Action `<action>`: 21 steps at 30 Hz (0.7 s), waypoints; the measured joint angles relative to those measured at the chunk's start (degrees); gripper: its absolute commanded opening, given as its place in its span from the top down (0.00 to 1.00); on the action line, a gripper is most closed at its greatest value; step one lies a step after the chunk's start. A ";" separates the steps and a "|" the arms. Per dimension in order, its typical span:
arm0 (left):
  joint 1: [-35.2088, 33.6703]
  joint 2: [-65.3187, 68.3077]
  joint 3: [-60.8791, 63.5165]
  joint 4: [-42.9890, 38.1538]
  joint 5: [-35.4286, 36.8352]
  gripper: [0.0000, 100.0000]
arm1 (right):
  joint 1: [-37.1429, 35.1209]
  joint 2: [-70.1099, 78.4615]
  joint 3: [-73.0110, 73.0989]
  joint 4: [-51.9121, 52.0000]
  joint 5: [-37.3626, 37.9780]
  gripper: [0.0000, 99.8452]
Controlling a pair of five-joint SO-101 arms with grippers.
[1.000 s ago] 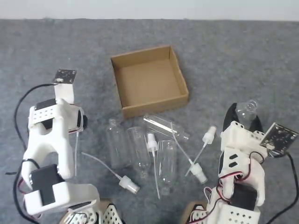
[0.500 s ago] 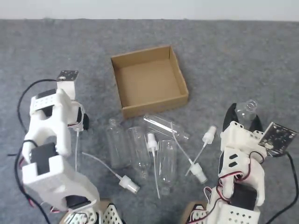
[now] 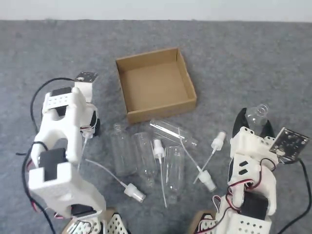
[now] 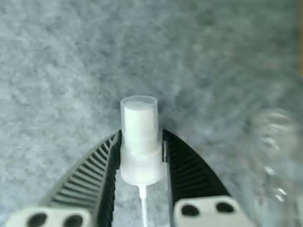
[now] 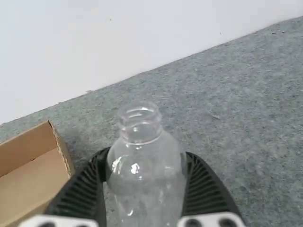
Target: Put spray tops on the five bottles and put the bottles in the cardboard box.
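At nine o'clock the left gripper clamps a spray top (the wrist view shows its cap squeezed, the high view its tube dangling). The box sits at twelve, with four bottles lying at its six among loose tops. At four o'clock the right gripper grips an uncapped bottle.

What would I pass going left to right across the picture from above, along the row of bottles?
Left gripper holding a white plastic spray top → clear plastic bottle lying flat → second lying bottle → third lying bottle → right gripper holding an open-necked clear plastic bottle.
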 measured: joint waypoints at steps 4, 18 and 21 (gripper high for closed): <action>-0.18 -8.62 0.00 2.90 1.49 0.99 | 0.00 0.00 0.00 0.00 0.00 0.99; -0.09 -38.07 7.38 3.78 5.19 0.99 | -5.54 0.00 0.00 0.00 1.67 0.99; -0.09 -42.55 7.38 3.78 6.95 0.99 | -7.74 0.00 0.00 0.00 5.01 0.99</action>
